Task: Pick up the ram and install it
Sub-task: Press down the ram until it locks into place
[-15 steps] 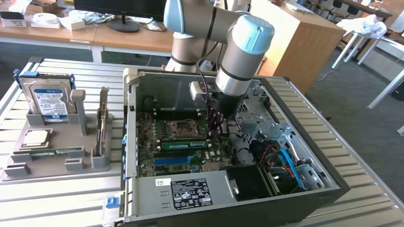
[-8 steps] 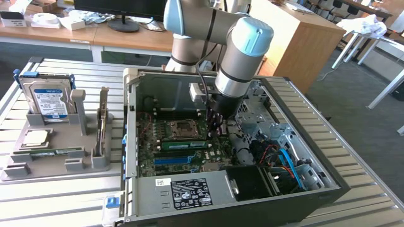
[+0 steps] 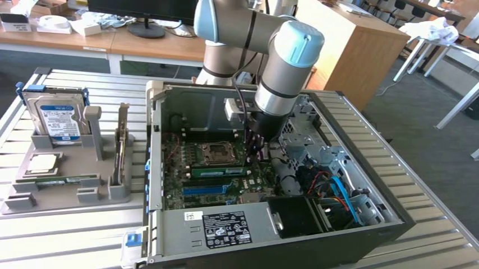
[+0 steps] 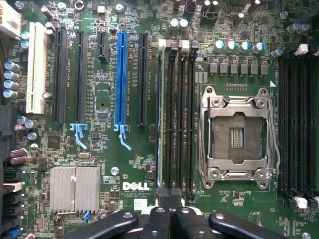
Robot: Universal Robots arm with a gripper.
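Hovering inside the open computer case (image 3: 389, 224), your gripper (image 4: 171, 199) is clenched over the memory slots (image 4: 177, 114), where the ram (image 3: 217, 171) sits (green stick beside the processor socket (image 4: 238, 133)).

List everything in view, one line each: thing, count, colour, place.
computer case: one, black and grey, open on the table
motherboard: one, green, inside the case
processor socket: one, silver, empty, on the motherboard
ram: two, green, one at the slots beside the socket, one in the holder
holder: one, grey, exterior view's left
hard drive: one, silver, blue-white label, upright in the holder
processor chip: one, silver, in the holder
table: one, metal slats
arm: one, grey and blue, reaching into the case
gripper: one, black, shut, over the memory slots
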